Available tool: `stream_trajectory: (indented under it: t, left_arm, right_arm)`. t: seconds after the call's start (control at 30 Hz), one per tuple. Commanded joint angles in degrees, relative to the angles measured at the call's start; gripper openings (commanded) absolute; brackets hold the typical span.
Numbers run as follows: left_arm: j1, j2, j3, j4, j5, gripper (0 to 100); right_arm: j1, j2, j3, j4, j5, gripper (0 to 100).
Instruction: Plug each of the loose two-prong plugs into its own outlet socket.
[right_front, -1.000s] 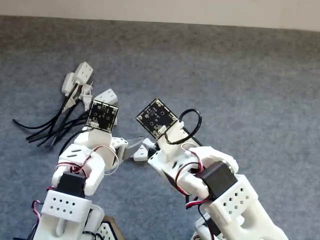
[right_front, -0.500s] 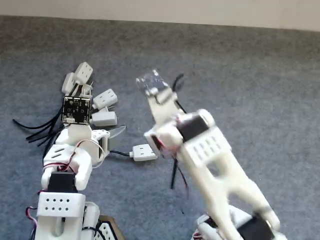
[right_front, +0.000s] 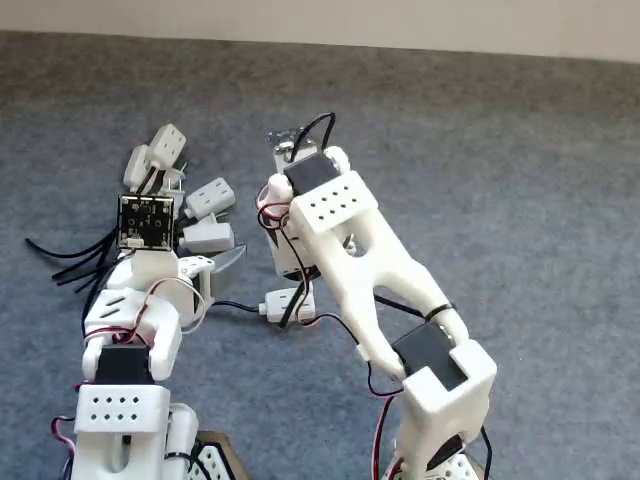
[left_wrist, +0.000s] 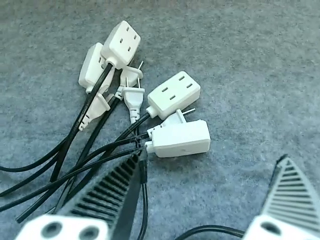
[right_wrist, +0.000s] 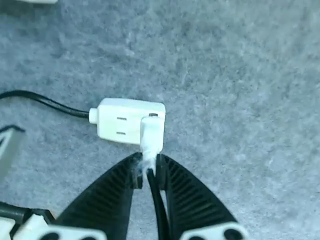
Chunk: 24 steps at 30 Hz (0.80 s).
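Observation:
My right gripper (right_wrist: 149, 172) is shut on a white two-prong plug (right_wrist: 151, 134), its black cord running back between the fingers. The plug rests against the end of a white outlet block (right_wrist: 125, 125); I cannot tell how deep the prongs sit. In the high view that outlet block (right_front: 283, 304) lies mid-carpet under the arched right arm. My left gripper (left_wrist: 202, 200) stands open just short of a cluster of white outlets (left_wrist: 179, 137) (left_wrist: 174, 92) and loose plugs (left_wrist: 132, 95) (left_wrist: 97, 107). From above, the left gripper (right_front: 215, 260) sits beside that cluster (right_front: 208, 237).
Two more outlet blocks (left_wrist: 122, 42) (left_wrist: 92, 65) lie at the cluster's far side. Black cords (right_front: 70, 255) fan out to the left over the grey carpet. Open carpet stretches to the right of the right arm (right_front: 330, 215).
The right arm has lifted, swung forward and arched over, bringing its plug down onto the middle outlet block. The left arm has pulled away from that block toward the left cluster.

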Motion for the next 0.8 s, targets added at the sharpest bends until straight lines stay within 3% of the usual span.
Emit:
stream_trajectory:
  t: [0.0, 0.77]
  left_arm:
    - [-0.5, -0.6, -0.4, -1.1, 0.0, 38]
    - [-0.3, -0.6, 0.7, -2.0, 0.0, 38]
  right_arm:
    - [0.4, -0.7, -3.6, -1.2, -1.3, 0.5]
    - [0.4, -0.5, -3.3, 2.2, -1.1, 0.5]
